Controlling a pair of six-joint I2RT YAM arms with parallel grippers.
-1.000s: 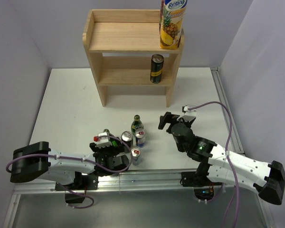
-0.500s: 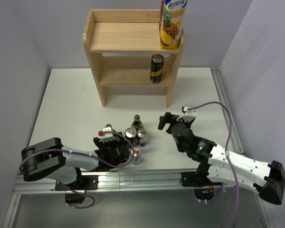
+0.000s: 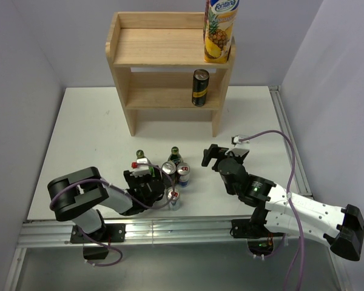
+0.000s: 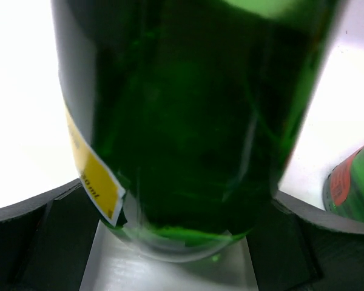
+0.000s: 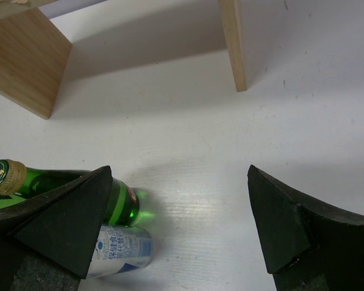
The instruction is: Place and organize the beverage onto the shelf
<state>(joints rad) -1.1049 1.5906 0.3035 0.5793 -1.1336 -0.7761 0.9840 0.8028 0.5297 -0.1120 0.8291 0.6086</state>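
The light-wood shelf (image 3: 161, 47) stands at the back; a pineapple juice carton (image 3: 220, 30) is on its top board and a dark can (image 3: 200, 86) on the lower tier. My left gripper (image 3: 143, 174) is closing on a green bottle (image 3: 139, 156), which fills the left wrist view (image 4: 182, 121) between the two fingers (image 4: 24, 236). My right gripper (image 3: 211, 155) is open and empty, just right of the drink cluster. In the right wrist view its fingers (image 5: 60, 218) frame bare table, with the shelf's legs (image 5: 233, 48) beyond.
Beside the bottle between my left gripper's fingers stand a second green bottle (image 3: 175, 155), a silver can (image 3: 168, 168), a white-and-blue can (image 3: 182, 174) and a small can (image 3: 174, 197). The second bottle (image 5: 118, 205) and white-and-blue can (image 5: 118, 251) sit by my right gripper's left finger. Grey walls flank the table.
My left gripper has moved forward and right toward the cans, and the green bottle has moved with it. The right arm has not moved.
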